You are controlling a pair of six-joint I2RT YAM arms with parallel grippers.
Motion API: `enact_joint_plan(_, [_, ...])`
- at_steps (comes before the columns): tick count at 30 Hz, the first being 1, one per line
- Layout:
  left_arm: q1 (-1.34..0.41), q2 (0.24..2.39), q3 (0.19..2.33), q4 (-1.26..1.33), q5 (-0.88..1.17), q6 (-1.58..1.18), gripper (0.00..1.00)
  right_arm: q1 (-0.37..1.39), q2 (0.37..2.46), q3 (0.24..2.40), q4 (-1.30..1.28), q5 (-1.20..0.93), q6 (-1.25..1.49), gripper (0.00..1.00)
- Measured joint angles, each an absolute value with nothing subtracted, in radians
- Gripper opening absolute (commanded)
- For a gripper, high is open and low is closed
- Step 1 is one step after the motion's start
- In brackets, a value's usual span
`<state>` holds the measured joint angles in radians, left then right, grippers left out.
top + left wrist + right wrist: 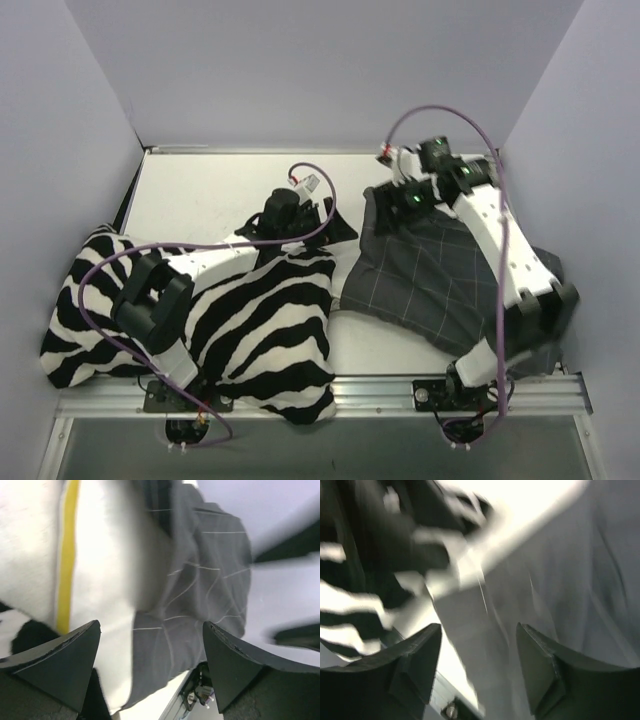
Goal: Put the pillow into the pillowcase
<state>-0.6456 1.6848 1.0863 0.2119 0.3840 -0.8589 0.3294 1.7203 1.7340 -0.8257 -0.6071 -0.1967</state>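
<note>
Both grippers stand open, holding nothing. Left gripper (150,625): pillow (30,555) at 11 o'clock beyond the jaws, pillowcase (200,580) at 1 o'clock. Right gripper (480,627): pillowcase fabric beyond its jaws, blurred.

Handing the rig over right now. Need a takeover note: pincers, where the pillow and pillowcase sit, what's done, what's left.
Left pincer: open, empty, poised over where the pillow meets the pillowcase.
Right pincer: open, empty, above the pillowcase's far edge.
Pillow: its white face and yellow edge are bare in the left wrist view, with case fabric lapping over one side. Only a strip of it is visible from above.
Zebra cushion: under the left arm, beside the case.
Done: pillow looks partly in; depth unclear.
Left: probably regrip the case and draw it over the bare part.
</note>
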Motion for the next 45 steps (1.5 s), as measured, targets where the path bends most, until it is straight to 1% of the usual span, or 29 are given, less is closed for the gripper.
enact_joint_plan(3, [-0.638,1.698,1.083,0.192,0.363,-0.851,0.91,0.239,1.462,1.529,-0.888,-0.465,-0.223,0.50])
enact_joint_plan(6, [-0.632,1.712,1.091,0.170,0.348,-0.834,0.89,0.078,1.282,1.317,-0.953,-0.282,-0.260,0.46])
enact_joint_plan(7, [-0.632,1.720,1.098,0.157,0.344,-0.826,0.88,0.044,1.258,1.261,-0.980,-0.231,-0.270,0.46])
enact_joint_plan(10, [-0.633,1.742,1.125,0.105,0.325,-0.803,0.81,-0.030,1.266,1.114,-1.019,-0.130,-0.303,0.43])
enact_joint_plan(12, [-0.631,1.752,1.129,0.072,0.317,-0.790,0.77,-0.076,1.328,1.033,-1.003,-0.078,-0.330,0.42])
enact_joint_plan(14, [-0.628,1.757,1.129,0.046,0.315,-0.779,0.73,-0.117,1.415,0.995,-0.973,-0.035,-0.359,0.41])
enact_joint_plan(15, [-0.628,1.759,1.129,0.041,0.317,-0.773,0.71,-0.132,1.472,1.000,-0.953,-0.021,-0.372,0.40])
enact_joint_plan(17, [-0.630,1.763,1.129,0.039,0.322,-0.762,0.65,-0.154,1.629,1.100,-0.941,-0.006,-0.390,0.40])
enact_joint_plan(20, [-0.649,1.768,1.130,0.040,0.342,-0.735,0.61,-0.148,1.876,1.394,-0.950,-0.008,-0.406,0.40])
enact_joint_plan(22, [-0.675,1.771,1.136,0.039,0.364,-0.707,0.60,-0.134,2.003,1.597,-0.890,-0.017,-0.432,0.42])
enact_joint_plan(24, [-0.701,1.779,1.159,0.036,0.383,-0.684,0.61,-0.114,2.079,1.755,-0.808,-0.024,-0.473,0.44])
enact_joint_plan(26, [-0.721,1.783,1.178,0.040,0.401,-0.670,0.61,-0.106,2.093,1.829,-0.736,-0.023,-0.511,0.47])
enact_joint_plan(28, [-0.726,1.783,1.186,0.055,0.414,-0.669,0.61,-0.096,2.082,1.871,-0.699,-0.011,-0.537,0.48])
enact_joint_plan(31, [-0.710,1.783,1.200,0.061,0.390,-0.668,0.60,-0.099,2.016,1.861,-0.675,-0.023,-0.538,0.47])
enact_joint_plan(32, [-0.703,1.784,1.212,0.052,0.370,-0.665,0.60,-0.104,1.977,1.839,-0.677,-0.036,-0.531,0.48])
enact_joint_plan(33, [-0.696,1.789,1.234,0.035,0.346,-0.659,0.63,-0.102,1.930,1.808,-0.683,-0.058,-0.522,0.48])
enact_joint_plan(36, [-0.671,1.833,1.348,-0.027,0.275,-0.640,0.67,-0.096,1.771,1.710,-0.744,-0.149,-0.466,0.48])
enact_joint_plan(38, [-0.647,1.883,1.436,-0.068,0.243,-0.633,0.67,-0.066,1.678,1.657,-0.791,-0.250,-0.405,0.48])
enact_joint_plan(40, [-0.618,1.929,1.494,-0.095,0.229,-0.623,0.67,-0.021,1.627,1.621,-0.820,-0.337,-0.338,0.47])
enact_joint_plan(43, [-0.575,2.001,1.547,-0.140,0.244,-0.620,0.63,0.047,1.617,1.579,-0.833,-0.470,-0.229,0.43])
enact_joint_plan(44, [-0.564,2.018,1.547,-0.147,0.260,-0.622,0.63,0.070,1.621,1.562,-0.827,-0.507,-0.192,0.38])
enact_joint_plan(45, [-0.556,2.033,1.545,-0.153,0.280,-0.626,0.62,0.101,1.628,1.534,-0.811,-0.548,-0.126,0.37])
